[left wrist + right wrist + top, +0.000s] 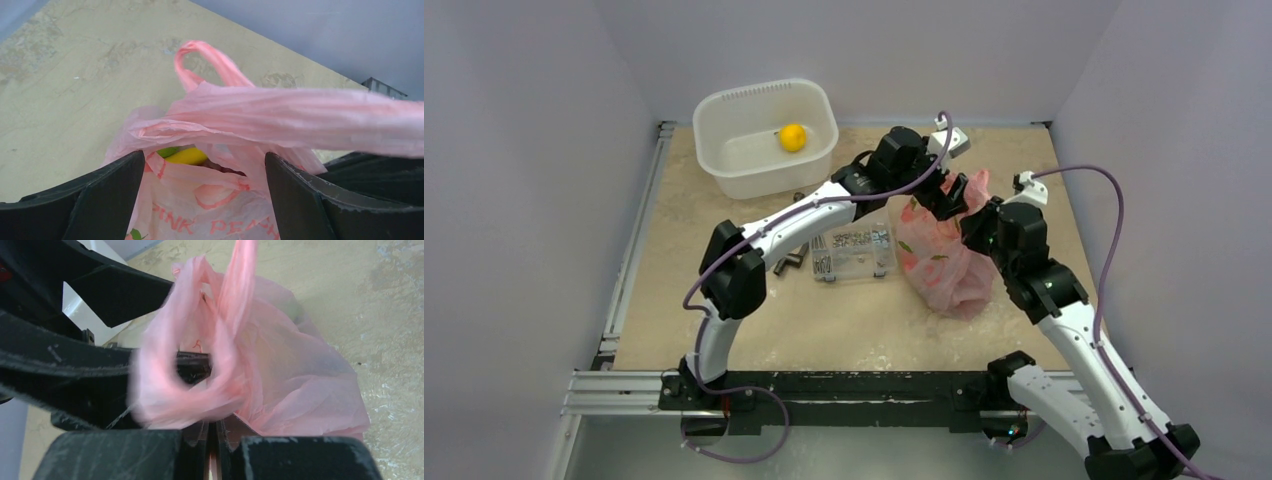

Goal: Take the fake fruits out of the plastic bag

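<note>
Toward the right edge of the worktop, the plastic bag (944, 255) is pinched by its film in the clenched right gripper (212, 432). The left gripper (204, 162) is held wide and empty at the bag's mouth. 1 yellow fruit (793, 137) is already set in the tub (724, 170) at the far left corner. A banana (187, 156) and a green fruit (167, 151) are glimpsed inside the bag; any others are hidden.

Pale lilac-grey flat walls (524, 150) closing in on three sides, beige mottled stone-look desk (724, 330) below, silver aluminium rail (624, 280) running its left edge, black metal bar (854, 385) along the front, soft even light
</note>
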### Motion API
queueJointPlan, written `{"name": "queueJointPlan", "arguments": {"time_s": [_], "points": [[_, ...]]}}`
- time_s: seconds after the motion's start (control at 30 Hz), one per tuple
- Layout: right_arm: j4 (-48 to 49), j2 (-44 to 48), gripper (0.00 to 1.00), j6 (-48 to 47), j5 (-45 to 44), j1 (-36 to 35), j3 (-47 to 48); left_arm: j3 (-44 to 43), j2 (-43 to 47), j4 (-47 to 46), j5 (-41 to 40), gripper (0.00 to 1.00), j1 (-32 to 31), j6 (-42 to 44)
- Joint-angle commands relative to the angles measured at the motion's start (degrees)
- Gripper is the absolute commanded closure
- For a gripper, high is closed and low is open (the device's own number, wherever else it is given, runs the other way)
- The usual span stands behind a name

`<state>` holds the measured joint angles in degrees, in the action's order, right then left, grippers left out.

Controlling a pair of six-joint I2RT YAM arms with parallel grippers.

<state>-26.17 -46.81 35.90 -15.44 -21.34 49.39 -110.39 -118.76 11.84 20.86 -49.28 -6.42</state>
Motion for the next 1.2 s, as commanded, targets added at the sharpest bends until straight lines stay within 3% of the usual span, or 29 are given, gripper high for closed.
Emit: {"name": "queueJointPlan", "arguments": {"time_s": [0.0, 0.07, 0.2, 0.3, 0.63, 0.7, 0.77, 0.87, 0.93, 0.97, 1.03, 1.13, 1.17], "points": [[0.02, 1.54, 1.00, -0.97, -0.15, 0.21, 2.76, -3.41, 0.51, -1.53, -7.51, 0.13, -0.13, -0.29], [-0.66, 2.29, 1.00, -0.93, -0.85, 0.22, 2.57, -0.72, 2.38, -2.93, -10.46, 0.13, -0.20, -1.65], [-1.44, 3.64, 1.00, -0.79, -1.01, 0.17, 2.37, 3.97, 5.51, -5.21, -16.29, 0.00, -0.21, -2.21], [-1.47, 3.99, 1.00, -0.57, -0.30, 0.18, 2.09, 3.98, 4.41, -6.74, -16.16, 0.00, -0.26, 0.15], [-1.82, 3.19, 1.00, -0.89, 0.93, 0.23, 2.27, -3.51, -1.62, -9.52, -0.51, 0.03, 0.29, -2.09], [-1.99, 3.37, 1.00, -1.15, 0.19, 0.18, 2.30, -5.36, -2.67, -10.62, 5.22, 0.10, 1.09, -4.97], [-2.04, 3.40, 1.00, -1.27, -1.00, 0.23, 2.40, -8.70, -4.55, -8.96, 8.31, 0.27, 1.72, -7.54], [-2.04, 2.78, 1.00, -1.54, -2.54, 0.17, 3.07, -14.48, -7.07, -3.79, 7.58, 0.58, 2.23, -8.28], [-2.12, 1.96, 1.00, -1.91, -3.68, 0.17, 3.80, -16.81, -7.76, -1.45, 6.43, 0.65, 2.51, -8.66], [-2.34, 1.32, 1.00, -2.06, -4.44, 0.24, 4.32, -17.40, -7.83, -1.08, 5.92, 0.73, 2.66, -8.95], [-2.67, 0.01, 1.00, -2.77, -6.04, 0.18, 5.94, -18.46, -7.51, 0.15, 1.93, 0.97, 2.94, -9.35], [-3.69, -2.09, 1.00, -4.07, -8.41, 0.24, 9.37, -19.93, -6.75, 2.26, -0.51, 0.99, 3.71, -9.58], [-3.71, -2.47, 1.00, -4.53, -8.46, 0.27, 10.19, -19.79, -6.25, 2.63, 0.30, 0.89, 4.13, -9.49]]}}
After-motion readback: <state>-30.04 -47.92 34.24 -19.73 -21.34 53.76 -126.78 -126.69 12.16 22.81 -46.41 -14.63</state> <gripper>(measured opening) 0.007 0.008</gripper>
